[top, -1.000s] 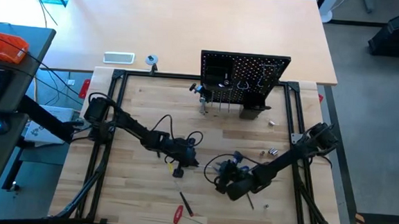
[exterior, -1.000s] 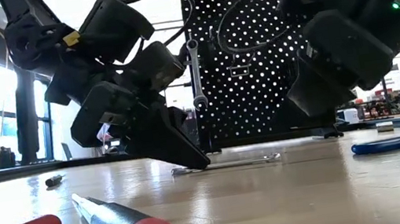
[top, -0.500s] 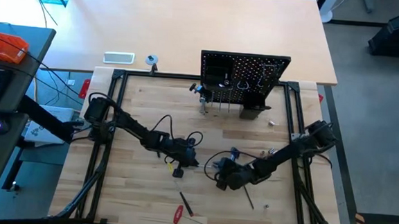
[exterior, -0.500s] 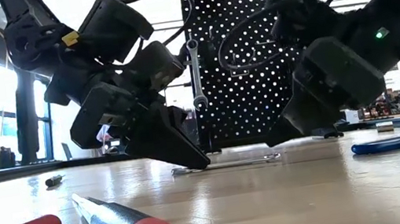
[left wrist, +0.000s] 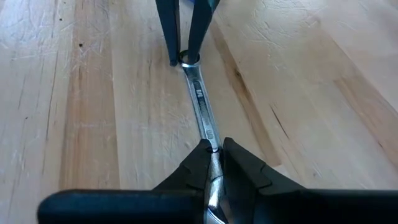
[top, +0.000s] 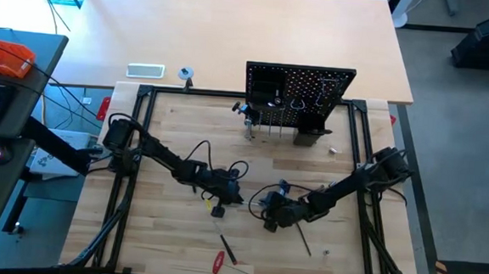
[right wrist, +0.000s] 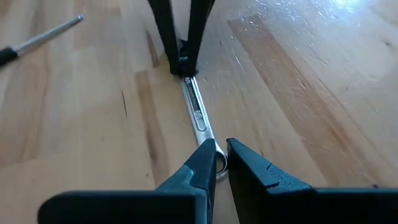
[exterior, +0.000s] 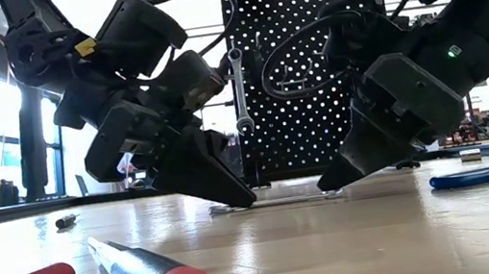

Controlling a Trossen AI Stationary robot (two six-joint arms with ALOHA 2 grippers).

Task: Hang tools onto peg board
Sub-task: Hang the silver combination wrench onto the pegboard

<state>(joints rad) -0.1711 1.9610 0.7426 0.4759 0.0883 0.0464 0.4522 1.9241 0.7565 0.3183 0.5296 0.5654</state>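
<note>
Wrench (left wrist: 202, 112) lies flat on tabletop (top: 176, 141) mid-workspace, long axis running hand to hand. We have left hand (left wrist: 212, 157) clamped on one end of shank. Right hand (right wrist: 219, 160) sits at opposite ring end, fingers nearly together astride it; firm grip there we cannot confirm. Peg board (top: 300, 96) stands upright at far edge, well apart from both. We judge next move a lift toward board; both hands equally near wrench, right arm nearer board.

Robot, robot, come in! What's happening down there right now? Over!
Left gripper jaws clamped on one end of the wrench. Right gripper jaws closed around its other end. Wrench flat on the table. Peg board far off, nothing blocking.
</note>
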